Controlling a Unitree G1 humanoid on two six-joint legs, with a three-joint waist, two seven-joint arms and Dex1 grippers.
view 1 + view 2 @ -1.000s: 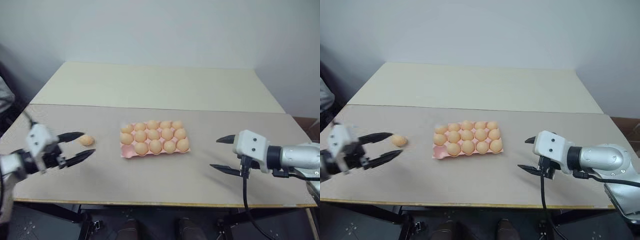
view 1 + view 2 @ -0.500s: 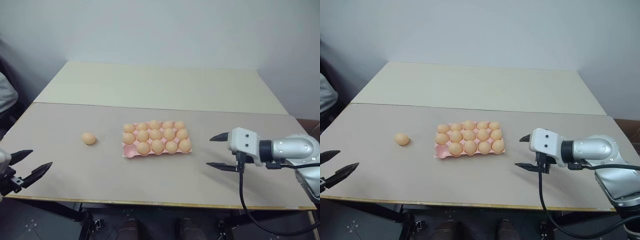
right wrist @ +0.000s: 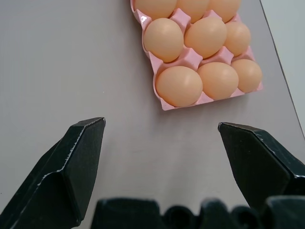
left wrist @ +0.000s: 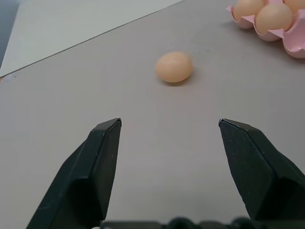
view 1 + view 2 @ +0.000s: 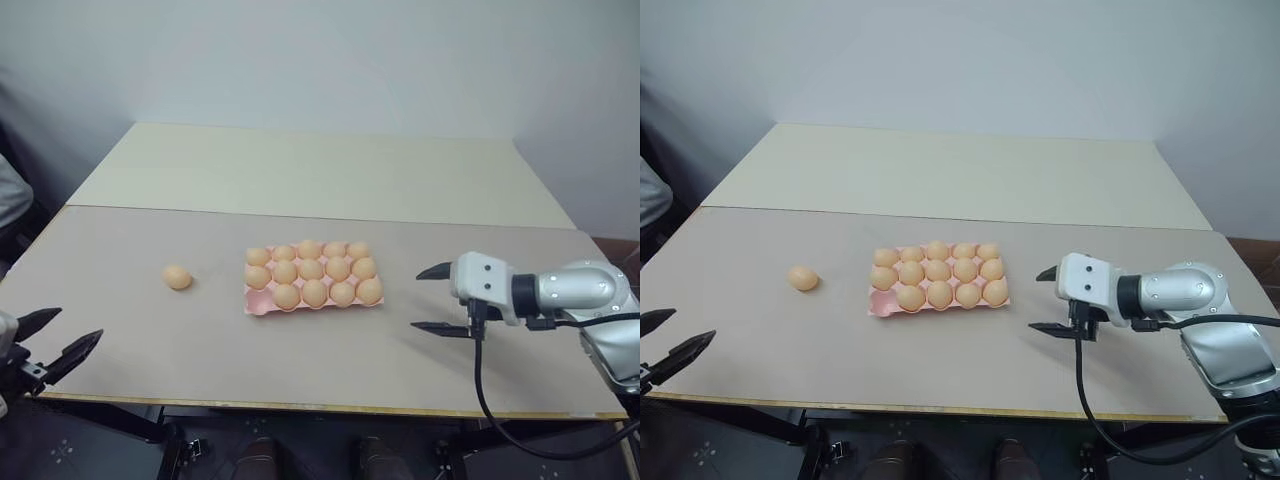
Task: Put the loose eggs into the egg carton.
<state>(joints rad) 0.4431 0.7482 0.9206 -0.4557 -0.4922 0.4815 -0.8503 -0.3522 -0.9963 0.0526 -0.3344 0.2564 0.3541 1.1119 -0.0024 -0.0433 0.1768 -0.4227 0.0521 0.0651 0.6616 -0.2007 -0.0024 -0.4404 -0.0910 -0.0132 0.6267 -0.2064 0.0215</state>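
Lying clear of carton (image 5: 262, 302), egg (image 5: 177, 277)

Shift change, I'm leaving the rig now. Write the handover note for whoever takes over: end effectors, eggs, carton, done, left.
Left end effector: open, empty, at the table's near left edge, short of the loose egg.
Right end effector: open, empty, just right of the egg carton.
Loose egg: lies on the table, left of the carton, apart from it.
Done: fourteen eggs seated in the carton.
Left: one cup, the near left corner, is empty; the loose egg goes there. The left end effector is nearer to it.
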